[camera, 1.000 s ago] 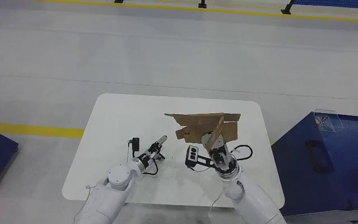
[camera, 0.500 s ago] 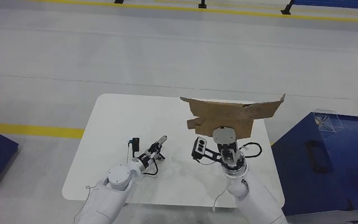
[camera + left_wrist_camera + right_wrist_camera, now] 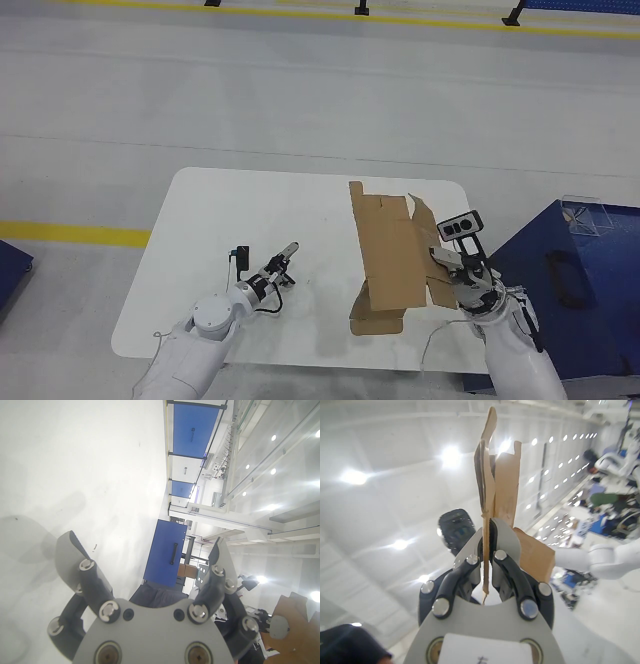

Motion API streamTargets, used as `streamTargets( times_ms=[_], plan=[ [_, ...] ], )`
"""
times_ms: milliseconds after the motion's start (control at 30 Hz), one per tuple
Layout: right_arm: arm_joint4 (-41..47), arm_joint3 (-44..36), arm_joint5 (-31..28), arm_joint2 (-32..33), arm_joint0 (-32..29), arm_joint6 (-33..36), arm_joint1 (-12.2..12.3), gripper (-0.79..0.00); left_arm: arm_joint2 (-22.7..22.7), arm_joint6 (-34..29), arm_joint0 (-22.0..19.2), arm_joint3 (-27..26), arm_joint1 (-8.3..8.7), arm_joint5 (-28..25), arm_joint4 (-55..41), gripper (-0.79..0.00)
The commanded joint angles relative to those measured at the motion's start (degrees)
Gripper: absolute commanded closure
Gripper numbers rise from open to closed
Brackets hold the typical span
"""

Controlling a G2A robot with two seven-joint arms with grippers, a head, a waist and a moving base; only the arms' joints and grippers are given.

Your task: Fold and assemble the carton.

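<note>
Since half a second ago the right gripper (image 3: 440, 262) has swung from right of the table's (image 3: 230, 220) middle out to its 3 o'clock edge, turning the carton (image 3: 395, 255) from a wide spread along the far edge to a strip running from 1 o'clock down to 5 o'clock, while the left gripper (image 3: 288, 248) has stayed just left of the middle. The right jaws are clamped on the carton's edge, and the left jaws stand apart, holding nothing. The carton's near end sits close to the front edge, a blue cabinet (image 3: 570, 270) stands just beyond the right edge, and a broad stretch of tabletop separates the carton from the left gripper.
</note>
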Motion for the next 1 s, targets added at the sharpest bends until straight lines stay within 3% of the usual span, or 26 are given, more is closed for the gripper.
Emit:
streamTargets(
  times_ms=[0, 100, 533, 733, 900, 967],
  plan=[
    [-2.94, -0.59, -6.47, 1.84, -0.74, -2.77, -0.02, 0.0, 0.0, 0.0, 0.0, 0.0, 0.0, 0.0, 0.0, -0.785],
    [-2.34, -1.34, -9.94, 2.82, -1.34, -3.9, -0.16, 0.0, 0.0, 0.0, 0.0, 0.0, 0.0, 0.0, 0.0, -0.785],
    [0.05, -1.29, -9.22, 3.03, -0.9, -2.58, -0.2, 0.0, 0.0, 0.0, 0.0, 0.0, 0.0, 0.0, 0.0, -0.785],
    [-6.03, -7.15, -29.63, 11.49, -0.57, -4.55, -0.33, 0.0, 0.0, 0.0, 0.0, 0.0, 0.0, 0.0, 0.0, -0.785],
    [-32.19, -18.43, -47.49, 20.73, -1.15, -22.39, -0.49, 0.0, 0.0, 0.0, 0.0, 0.0, 0.0, 0.0, 0.0, -0.785],
    [-38.79, -20.97, -50.31, 23.26, -1.79, -25.89, -0.82, 0.0, 0.0, 0.0, 0.0, 0.0, 0.0, 0.0, 0.0, -0.785]
  ],
)
